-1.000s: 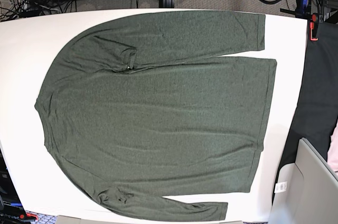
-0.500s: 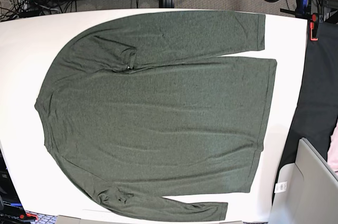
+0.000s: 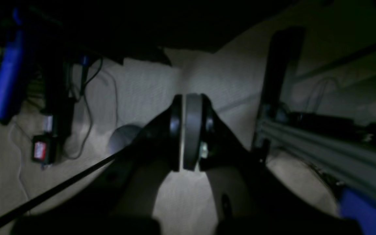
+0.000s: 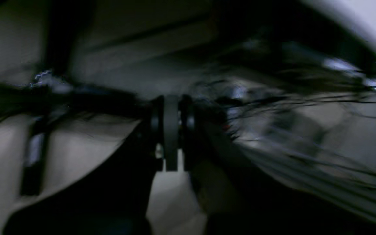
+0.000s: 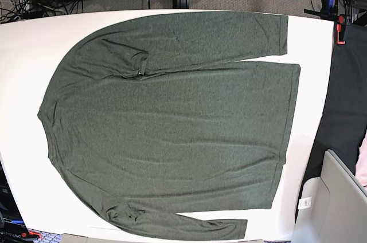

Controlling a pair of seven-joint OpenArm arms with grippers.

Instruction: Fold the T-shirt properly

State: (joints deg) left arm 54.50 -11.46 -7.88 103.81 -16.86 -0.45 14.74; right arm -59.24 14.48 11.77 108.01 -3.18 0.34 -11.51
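Base view, looking straight down: a large dark olive-green heathered knit T-shirt with long sleeves (image 5: 172, 122) lies spread flat on a white desk (image 5: 23, 59). Its collar end points toward the left of that view and its straight hem toward the right. One sleeve runs along the top edge of the body, the other along the bottom edge, both laid close beside the body rather than flung outward. I judge it has been smoothed out like this so that the first fold can begin from a clean, flat shape. No fold has been made yet, so the task looks to be at its very start.

Neither of my arms appears over the desk in that view. The shirt is therefore well apart from both end effectors and appears in neither wrist view.

Left wrist view, dim: my left end effector (image 3: 188, 130) is clenched, its two dark padded fingers (image 3: 193, 130) pressed together with nothing between them. Beyond it I see pale carpeted floor (image 3: 142, 88), a few loose black cables (image 3: 90, 107) off to its left, and a grey metal frame rail (image 3: 321, 153) to its right.

Right wrist view, dim and blurred: my right end effector (image 4: 171, 130) is likewise clenched on nothing. Around it are smeared dark cables and pale floor; finer detail I cannot make out.

I judge both arms are on the move above desk height, still off the desk, with fingers closed.
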